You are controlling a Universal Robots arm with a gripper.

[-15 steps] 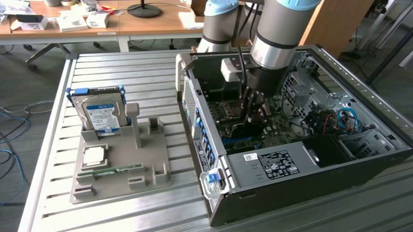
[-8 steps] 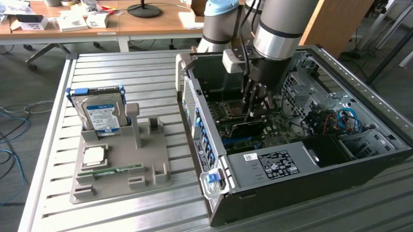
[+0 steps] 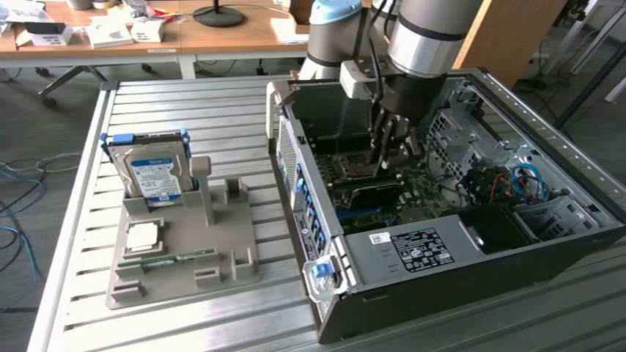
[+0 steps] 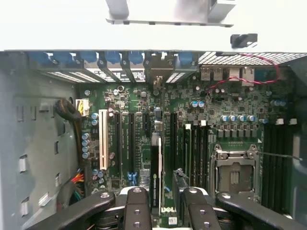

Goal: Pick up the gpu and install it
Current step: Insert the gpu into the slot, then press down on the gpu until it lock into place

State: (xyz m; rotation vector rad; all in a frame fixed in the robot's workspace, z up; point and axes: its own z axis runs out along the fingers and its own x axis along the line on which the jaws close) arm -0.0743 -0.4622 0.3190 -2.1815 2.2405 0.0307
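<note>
Tabletop (image 3: 176,103) of ribbed aluminium slats is carrying everything, and the open computer case (image 3: 547,132), a dark steel box with perforated walls, is lying on it on its side. The arm (image 3: 430,37), smooth grey and silver tubes, is reaching down into the case. The tight space around it is posing the main risk, since a sideways drift could be knocking the case wall or the red and blue cables. Inside, the green circuit board (image 4: 192,96) is bristling with small capacitors and long black slots.

On the exterior view's left a matt grey plastic holder (image 3: 186,257) is keeping a boxy silver hard drive (image 3: 152,172) upright.

The gpu (image 4: 155,163), a thin dark card seen edge-on, is standing upright over a slot, its metal bracket end toward the case's rear openings. The gripper (image 4: 164,194) is hovering astride it, its black metal jaws standing apart on either side. If the card is sitting tilted or only partly seated, pressing could be bending it or damaging the slot
</note>
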